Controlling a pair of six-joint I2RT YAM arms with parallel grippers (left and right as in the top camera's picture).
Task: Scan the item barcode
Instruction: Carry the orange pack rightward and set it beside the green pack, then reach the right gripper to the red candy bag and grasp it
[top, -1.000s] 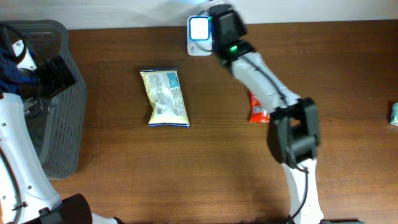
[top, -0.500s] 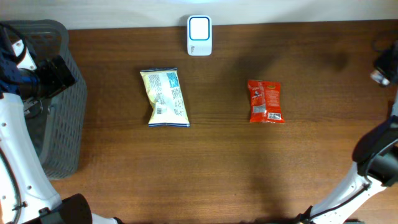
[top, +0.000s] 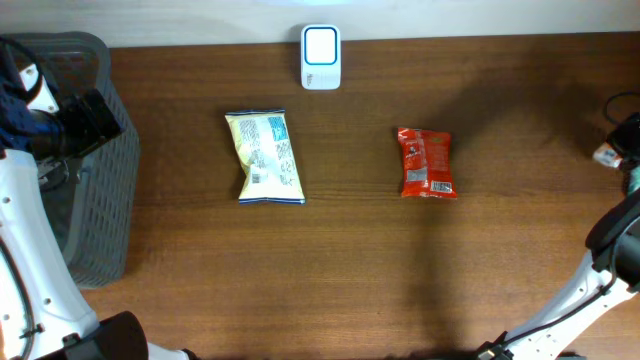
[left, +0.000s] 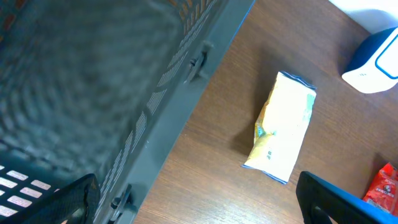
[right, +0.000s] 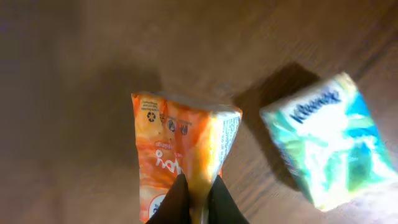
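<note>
Right now the right gripper (right: 198, 200) has its two dark fingers (right: 176, 202) pressed together on the lower edge of an orange packet (right: 177, 146), pinching the wrapper between them; whether the packet rests on the table (top: 350, 270) or hangs just above it, I cannot tell; a green and white tissue pack (right: 326, 140) lies just beside the packet, apart from it; seen from overhead, this arm sits at the far right edge, well to the right of the scanner (top: 321, 58) and nearer the front of the table than the scanner is; the scanner itself stands at the back edge, its pale screen facing up; a yellow packet (top: 265, 157) lies in front of the scanner and a little to its left, lengthwise front to back; a red packet (top: 427, 163) lies in front of the scanner and to its right, well apart from the yellow one; a grey basket (top: 95, 160) stands far to the left of the scanner, at the table's left end; the left gripper (left: 194, 180) hangs over the basket's rim with its fingers spread wide and nothing between them; its camera looks past the rim towards the yellow packet and the scanner
</note>
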